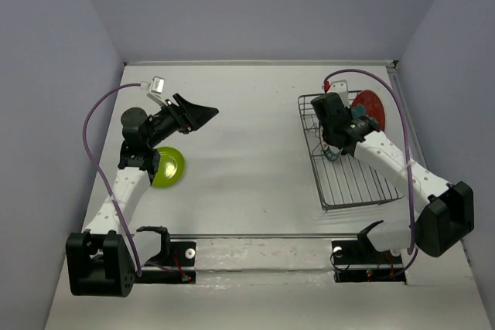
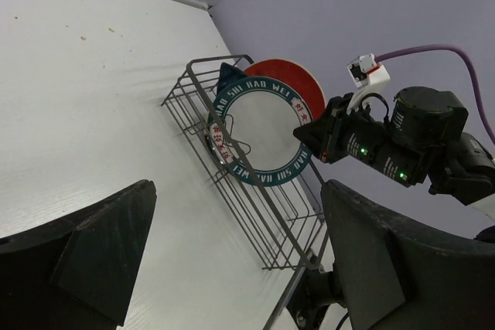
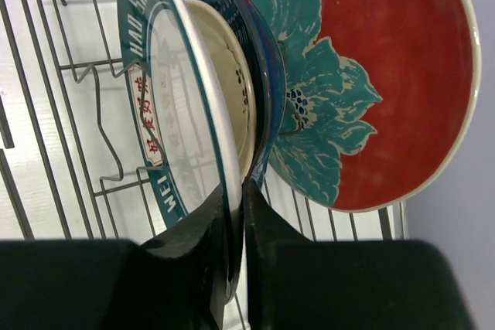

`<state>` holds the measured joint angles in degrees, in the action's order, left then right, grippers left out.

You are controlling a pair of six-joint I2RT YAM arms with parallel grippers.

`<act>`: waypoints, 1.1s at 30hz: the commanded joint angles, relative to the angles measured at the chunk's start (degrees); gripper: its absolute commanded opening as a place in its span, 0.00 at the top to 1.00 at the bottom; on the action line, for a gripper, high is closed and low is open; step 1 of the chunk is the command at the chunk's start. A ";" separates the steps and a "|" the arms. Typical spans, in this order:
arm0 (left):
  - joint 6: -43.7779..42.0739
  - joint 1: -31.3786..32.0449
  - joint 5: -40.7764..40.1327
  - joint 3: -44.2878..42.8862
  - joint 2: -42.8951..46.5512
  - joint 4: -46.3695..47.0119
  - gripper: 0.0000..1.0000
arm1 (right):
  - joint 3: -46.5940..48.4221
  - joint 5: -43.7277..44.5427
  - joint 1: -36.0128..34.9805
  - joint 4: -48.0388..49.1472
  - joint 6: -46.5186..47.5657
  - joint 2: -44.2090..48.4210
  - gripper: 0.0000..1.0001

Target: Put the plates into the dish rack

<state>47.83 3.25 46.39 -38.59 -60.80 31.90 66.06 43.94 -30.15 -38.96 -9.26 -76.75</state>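
Note:
The dish rack [image 1: 360,183] stands at the right. In the right wrist view the red-and-teal plate [image 3: 371,75], the dark blue plate [image 3: 259,52] and the white plate with the green lettered rim [image 3: 166,113] stand on edge in the rack [image 3: 69,129]. A pale gold-cream surface [image 3: 230,83] shows between the white and blue plates. My right gripper [image 3: 241,218] is shut on the white plate's rim; it sits over the rack in the top view [image 1: 340,130]. The lime green plate [image 1: 166,166] lies flat at the left. My left gripper [image 1: 203,112] is open and empty, raised above the table.
The left wrist view looks across at the rack [image 2: 259,214], the white plate [image 2: 267,133], the red plate [image 2: 298,83] and the right arm [image 2: 402,148]. Purple walls close the table at the back and sides. A cable loops over each arm.

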 commanded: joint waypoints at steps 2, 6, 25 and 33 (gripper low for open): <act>-0.29 -0.35 1.51 -0.08 1.29 2.03 0.01 | 0.73 2.63 0.27 4.42 -1.03 0.81 0.61; -0.46 -0.87 0.90 -0.08 2.17 2.11 0.01 | 2.58 0.98 0.27 4.33 -0.15 3.53 0.41; -9.82 -4.13 -12.59 -4.20 16.89 -8.66 0.01 | 8.02 -39.62 -19.48 37.22 -21.83 -8.29 0.38; -19.17 0.09 -22.39 -11.77 22.83 -21.35 0.01 | 16.70 -43.05 -26.45 50.56 -32.40 -30.17 0.41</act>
<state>35.90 1.10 29.67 -46.87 -39.27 15.62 76.12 4.56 -55.18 -0.54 -34.35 -99.74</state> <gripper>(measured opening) 0.990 0.597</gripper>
